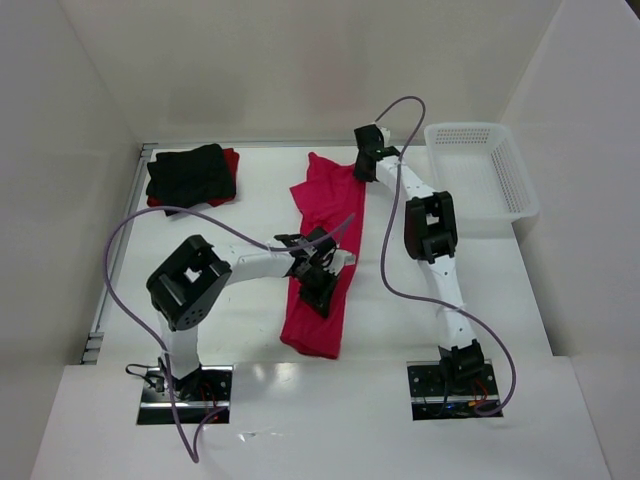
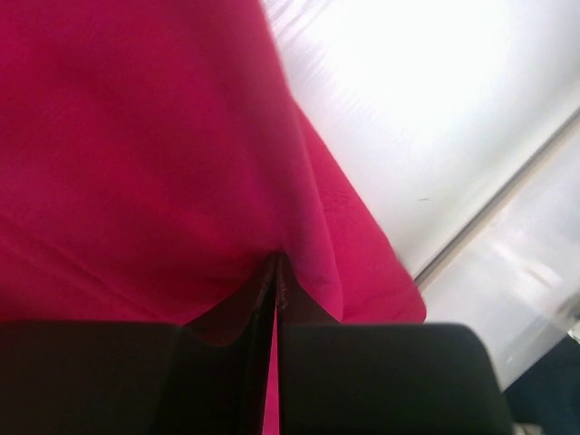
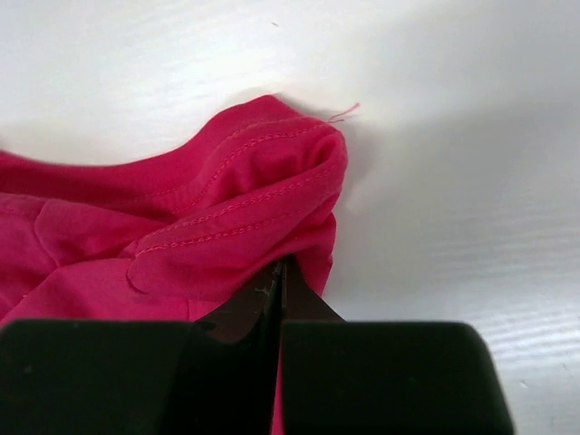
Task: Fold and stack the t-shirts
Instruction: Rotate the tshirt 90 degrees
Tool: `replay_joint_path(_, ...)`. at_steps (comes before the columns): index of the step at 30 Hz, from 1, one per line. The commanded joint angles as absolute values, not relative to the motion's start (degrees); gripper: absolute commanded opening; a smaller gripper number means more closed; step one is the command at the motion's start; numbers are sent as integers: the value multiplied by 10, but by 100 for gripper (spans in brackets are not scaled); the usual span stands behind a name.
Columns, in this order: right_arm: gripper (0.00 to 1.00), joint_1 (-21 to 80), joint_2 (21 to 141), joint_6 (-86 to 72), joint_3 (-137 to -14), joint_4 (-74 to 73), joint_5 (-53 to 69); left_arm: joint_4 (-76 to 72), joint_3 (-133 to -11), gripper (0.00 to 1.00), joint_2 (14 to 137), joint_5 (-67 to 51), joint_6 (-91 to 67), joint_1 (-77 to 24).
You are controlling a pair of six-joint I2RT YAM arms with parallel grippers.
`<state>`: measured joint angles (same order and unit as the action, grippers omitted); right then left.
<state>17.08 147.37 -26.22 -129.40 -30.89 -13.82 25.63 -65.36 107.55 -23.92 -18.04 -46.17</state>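
Observation:
A crimson-pink t-shirt point(image 1: 325, 255) lies as a long narrow strip down the middle of the table. My left gripper point(image 1: 322, 283) is over its near half, shut on a pinch of the pink cloth point(image 2: 163, 154). At the strip's far end my right gripper point(image 1: 362, 166) is shut on the stitched hem of the pink t-shirt point(image 3: 227, 213). A folded black t-shirt point(image 1: 190, 175) rests on a darker red t-shirt point(image 1: 231, 160) at the far left corner.
A white perforated basket point(image 1: 480, 170) stands at the far right. White walls enclose the table on three sides. A metal rail point(image 1: 115, 260) runs along the left edge. Purple cables loop from both arms.

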Motion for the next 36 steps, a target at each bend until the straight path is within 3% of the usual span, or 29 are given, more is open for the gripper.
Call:
replay_joint_path(1, 0, 171, 1509, -245, -1344, -322, -104, 234, -680, 8, 1110, -286, -148, -468)
replay_joint_path(12, 0, 171, 1538, -228, -1418, -315, -57, 206, -736, 16, 1144, -305, -149, -474)
replay_joint_path(15, 0, 171, 1517, -222, -1423, -328, -76, 211, -736, 25, 1110, -272, -156, -474)
replay_joint_path(16, 6, 171, 1493, -221, -1423, -328, -90, 218, -730, 29, 1095, -263, -162, -474)
replay_joint_path(17, 10, 171, 1478, -216, -1416, -328, -90, 225, -730, 42, 1062, -251, -162, -474)
replay_joint_path(18, 12, 171, 1463, -216, -1403, -322, -90, 225, -725, 48, 1043, -231, -170, -474)
replay_joint_path(20, 25, 171, 1408, -210, -1385, -313, -90, 231, -720, 57, 991, -221, -181, -474)
replay_joint_path(21, 33, 171, 1386, -210, -1361, -307, -90, 236, -720, 68, 973, -215, -186, -469)
replay_joint_path(22, 40, 171, 1364, -205, -1346, -291, -83, 236, -720, 73, 956, -201, -192, -463)
replay_joint_path(24, 70, 171, 1291, -205, -1295, -276, -76, 242, -713, 81, 903, -179, -213, -458)
replay_joint_path(25, 81, 171, 1266, -205, -1275, -266, -65, 242, -706, 89, 885, -151, -220, -458)
replay_joint_path(27, 100, 171, 1191, -205, -1214, -251, -52, 254, -683, 93, 839, -117, -243, -453)
replay_joint_path(31, 100, 171, 1072, -230, -1079, -234, -43, 286, -638, 94, 795, -66, -293, -453)
replay_joint_path(36, 99, 171, 950, -265, -870, -239, -13, 280, -563, 94, 747, -109, -368, -453)
